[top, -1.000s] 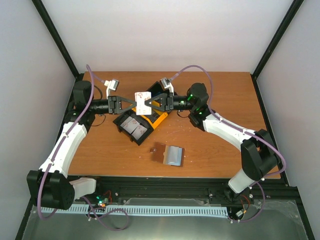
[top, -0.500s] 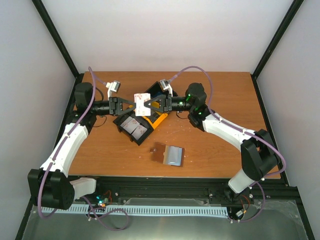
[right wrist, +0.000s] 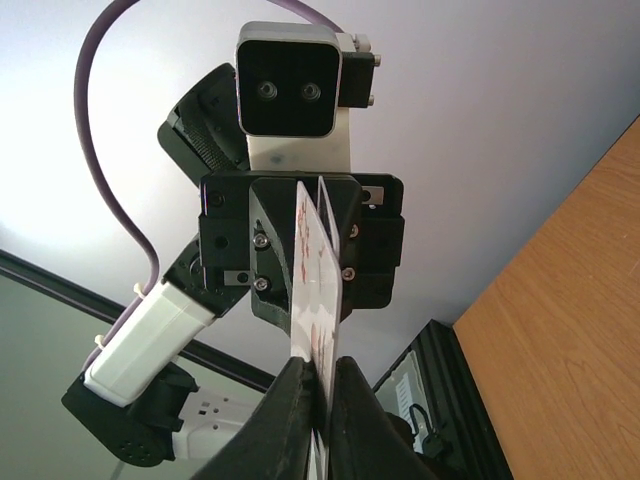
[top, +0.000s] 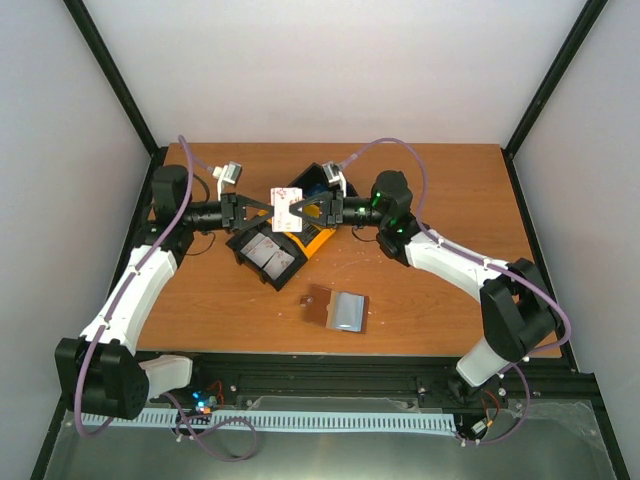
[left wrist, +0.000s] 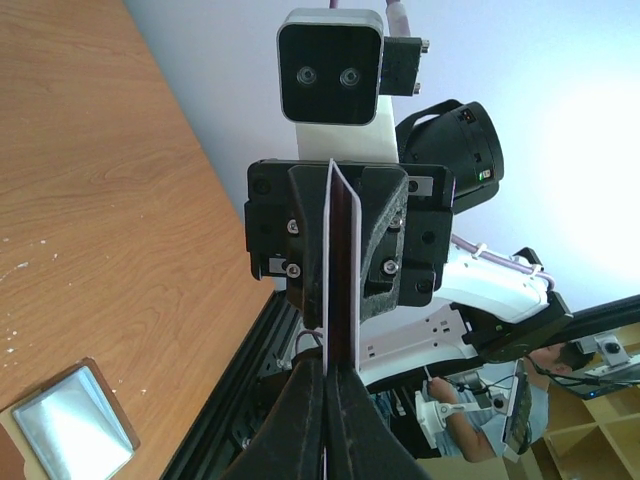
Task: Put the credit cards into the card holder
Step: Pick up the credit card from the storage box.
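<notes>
Neither gripper is free. The left gripper [top: 271,207] and the right gripper [top: 301,208] meet tip to tip in the air. Each is clenched on one of two white cards that lie against each other, with red marks on the upper face. The cards lie roughly flat between the two sets of jaws, and both wrist views show them as thin lines running from one gripper's fingers into the other's.

The task looks barely begun. The holder [top: 337,311] lies open on the table [top: 440,180], below the jaws and well apart from them, towards the arm bases. Its pale pocket faces up and no card shows in it, so nothing seems to be filed yet. The shared hold looks like two cards being pulled apart. What is probably left is for the grippers to part, each with its own card, and to carry the cards down and slide them into pockets. The remaining cards would then follow.

Count:
- Two cards are held.
- Two pale tray cards [top: 257,244] lie in the black-and-yellow tray [top: 318,238] directly beneath the jaws. I cannot tell whether its far compartment hides more.
- There is one holder, one tray and two grippers.
</notes>
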You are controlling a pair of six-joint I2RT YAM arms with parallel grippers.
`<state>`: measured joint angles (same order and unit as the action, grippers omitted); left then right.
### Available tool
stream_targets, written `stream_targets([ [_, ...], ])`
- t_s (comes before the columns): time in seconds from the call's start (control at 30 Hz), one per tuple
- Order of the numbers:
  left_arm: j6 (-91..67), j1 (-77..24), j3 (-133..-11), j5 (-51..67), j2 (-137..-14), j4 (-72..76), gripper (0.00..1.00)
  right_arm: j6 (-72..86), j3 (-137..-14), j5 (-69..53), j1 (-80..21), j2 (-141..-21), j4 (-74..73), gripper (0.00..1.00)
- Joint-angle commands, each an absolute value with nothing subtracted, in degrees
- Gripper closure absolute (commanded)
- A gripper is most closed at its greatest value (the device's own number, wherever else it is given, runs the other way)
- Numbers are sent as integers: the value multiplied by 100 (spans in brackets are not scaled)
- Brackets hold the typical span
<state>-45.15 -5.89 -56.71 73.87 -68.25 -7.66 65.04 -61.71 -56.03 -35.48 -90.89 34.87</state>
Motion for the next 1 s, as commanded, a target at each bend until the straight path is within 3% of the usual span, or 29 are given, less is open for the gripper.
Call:
stream_targets([
  [0.0, -4603, -462, -6029, 7237, -6761, -826, 99, 6644, -5976, -5472, -3478, -8948, 3672, 94],
  [0.43, -4449, -333, -6125, 6870, -6835, -1367, 99, 7054, -5703, -5123, -3401, -8979, 3926, 97],
  [0.63, -3501, -193, -6527, 5865, -6885, -2618, 99, 6697, -5229, -4962, -3057, -8506, 3395, 97],
  [0.73, -3064, -210, -6501, 5605, -6908, -2985, 99, 6107, -4775, -4778, -2797, -7904, 2447, 97],
  [0.8, -2862, -371, -6390, 5370, -6907, -3126, 99, 5417, -4534, -4414, -2688, -7404, 1056, 97],
  [0.97, -3040, -1361, -5932, 5008, -7037, -2994, 99, 4272, -4143, -3066, -2624, -6401, -1659, 97],
])
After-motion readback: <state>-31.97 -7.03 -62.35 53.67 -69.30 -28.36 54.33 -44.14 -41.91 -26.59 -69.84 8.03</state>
